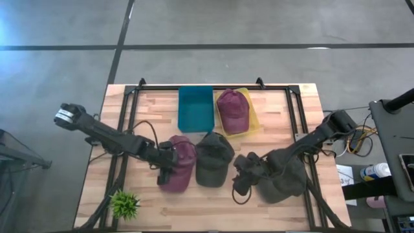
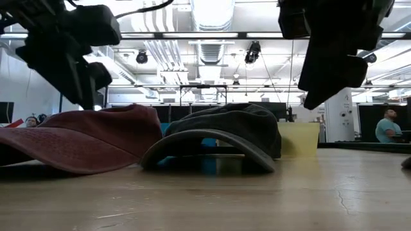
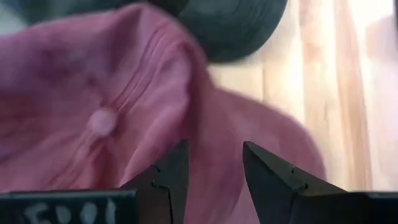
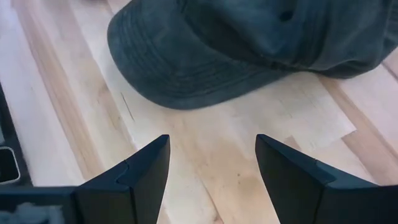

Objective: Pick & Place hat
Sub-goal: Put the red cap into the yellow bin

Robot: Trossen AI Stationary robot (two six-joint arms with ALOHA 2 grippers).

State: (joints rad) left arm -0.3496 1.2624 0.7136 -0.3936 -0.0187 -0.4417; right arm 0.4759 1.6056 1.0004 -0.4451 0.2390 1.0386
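Observation:
A maroon hat [image 1: 182, 169] lies crown up on the table, left of centre. My left gripper [image 1: 167, 169] hovers just above it, open, its fingers over the crown [image 3: 106, 93] without touching. A dark green hat [image 1: 213, 157] lies beside it, brim on the wood [image 2: 212, 138]. My right gripper [image 1: 240, 181] hangs open over bare table to the right of that hat, whose brim [image 4: 180, 68] shows ahead of the fingers. A third dark hat [image 1: 284, 178] lies partly under the right arm. Another maroon hat [image 1: 233, 110] sits in the yellow bin [image 1: 253, 120].
A teal bin [image 1: 195, 108] stands at the back centre, left of the yellow bin. A small green plant [image 1: 124, 204] sits at the near left corner. Black frame rails [image 1: 126, 129] run along the table's left and right sides. Bare wood lies along the near edge.

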